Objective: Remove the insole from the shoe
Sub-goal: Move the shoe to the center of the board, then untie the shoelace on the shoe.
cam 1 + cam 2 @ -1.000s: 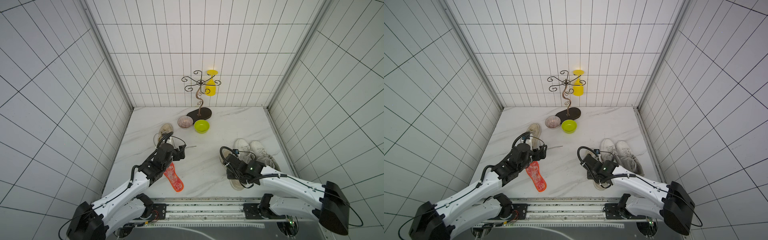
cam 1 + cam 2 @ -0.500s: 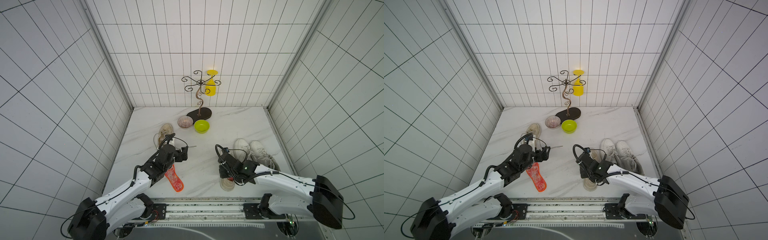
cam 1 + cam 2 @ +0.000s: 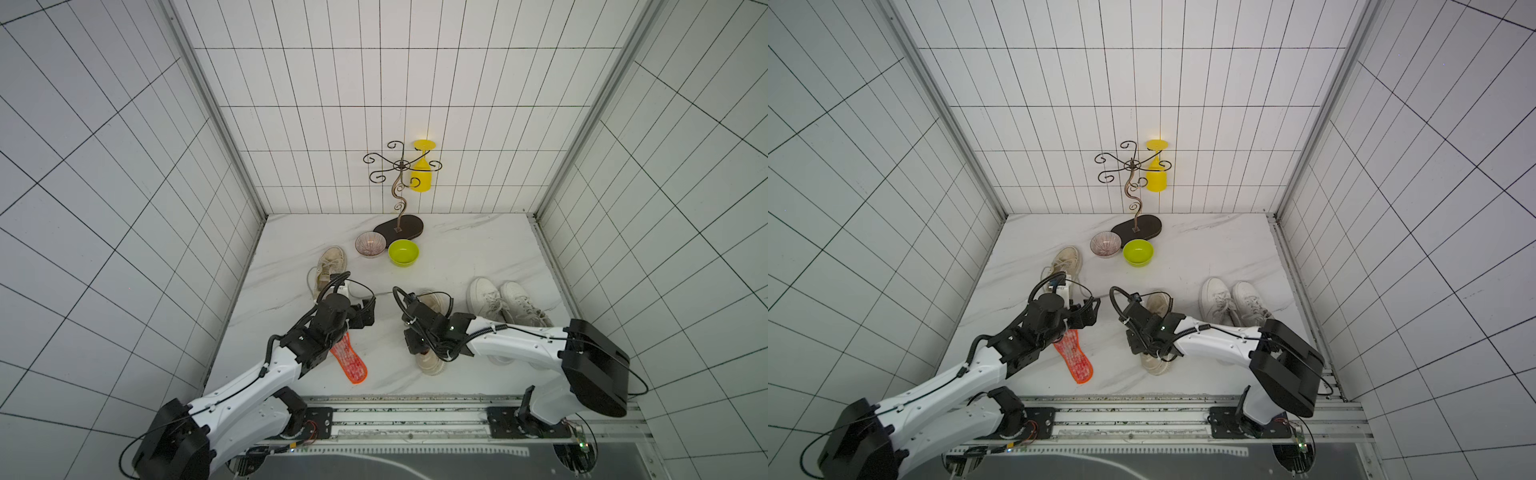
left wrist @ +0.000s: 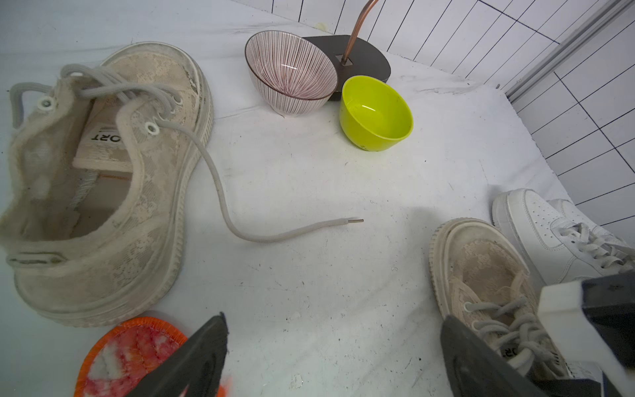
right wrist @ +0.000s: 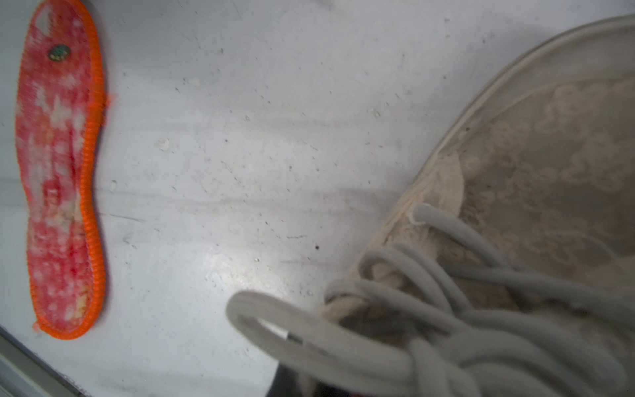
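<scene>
Main worry here: the beige sneaker (image 3: 432, 366) is likely getting dragged up along with whatever is being pulled, since it isn't being pinned down by anything. The right end effector (image 3: 420, 351) is being held with its jaws together down at the heel opening. What is being pinched (insole, lining or tongue) can't be told, because the tips are being hidden by the shoe and the right wrist view is coming out blurry. The left end effector (image 4: 335, 321) is being held wide apart and empty over the counter (image 4: 309, 178), so no bracing is being given. A loose loop of grey lace (image 5: 275, 330) is also lying right by the closed jaws and could easily get snagged, tipping the shoe.

As for the insole: the one inside this sneaker isn't being shown in any view. One orange insole (image 5: 58, 172) is already lying flat on the counter by the left arm, just beside the heel of the other beige sneaker (image 4: 103, 206). It's looking red-and-white mottled with a bright orange stitched edge and a small dark spot near one end.
</scene>
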`<state>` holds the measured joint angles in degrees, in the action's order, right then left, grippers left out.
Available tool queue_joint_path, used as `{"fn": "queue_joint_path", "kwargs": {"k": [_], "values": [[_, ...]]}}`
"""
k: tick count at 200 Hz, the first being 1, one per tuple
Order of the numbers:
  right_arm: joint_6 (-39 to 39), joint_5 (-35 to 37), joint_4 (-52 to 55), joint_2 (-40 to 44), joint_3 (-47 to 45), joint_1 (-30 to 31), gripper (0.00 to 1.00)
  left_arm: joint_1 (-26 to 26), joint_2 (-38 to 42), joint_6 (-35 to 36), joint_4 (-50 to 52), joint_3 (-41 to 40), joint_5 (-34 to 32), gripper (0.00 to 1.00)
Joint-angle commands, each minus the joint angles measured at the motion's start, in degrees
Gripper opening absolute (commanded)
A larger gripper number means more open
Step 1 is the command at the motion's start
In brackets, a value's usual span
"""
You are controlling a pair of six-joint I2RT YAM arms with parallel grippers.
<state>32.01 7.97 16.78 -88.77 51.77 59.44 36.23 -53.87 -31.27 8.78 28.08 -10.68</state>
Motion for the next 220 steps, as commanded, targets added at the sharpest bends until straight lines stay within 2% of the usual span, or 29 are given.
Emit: {"fn": "queue_joint_path", "kwargs": {"k": [1,49,69,80,88,118,145,192,220], "values": [[-1.5,0.0,-2.4,-0.7,6.6,1.0,0.0,0.2,2.4,-0.3,1.4,-0.7,-2.0,0.95],[-2.6,-1.3,-2.8,0.8,6.8,1.8,0.0,0.2,1.4,0.4,1.6,-1.1,-1.3,0.95],[-2.6,-0.5,-1.3,2.0,6.5,1.8,0.33,0.2,0.0,0.5,1.4,-1.0,-0.3,0.95],[-3.3,-0.4,-0.4,3.9,6.0,1.8,0.41,0.2,-0.6,0.6,1.8,-0.7,0.2,0.95],[-4.1,-0.6,-0.4,5.9,5.2,1.8,0.43,0.2,-0.7,0.6,2.1,-0.6,0.7,0.95],[-5.3,0.2,1.3,15.3,1.4,1.2,0.43,1.2,-0.7,-0.2,3.2,-0.8,3.0,0.94],[-4.4,-0.1,3.3,20.5,-4.4,-2.9,0.4,6.9,-0.3,-2.5,3.7,-1.8,1.6,0.93],[-4.4,0.4,1.4,19.2,-7.6,-4.9,0.39,18.7,-0.3,-9.0,-2.0,-4.5,-1.7,0.91],[-4.5,-1.3,-2.0,17.8,-8.6,-5.4,0.39,22.0,-3.8,-11.3,-8.2,-4.9,-0.6,0.91]]}}
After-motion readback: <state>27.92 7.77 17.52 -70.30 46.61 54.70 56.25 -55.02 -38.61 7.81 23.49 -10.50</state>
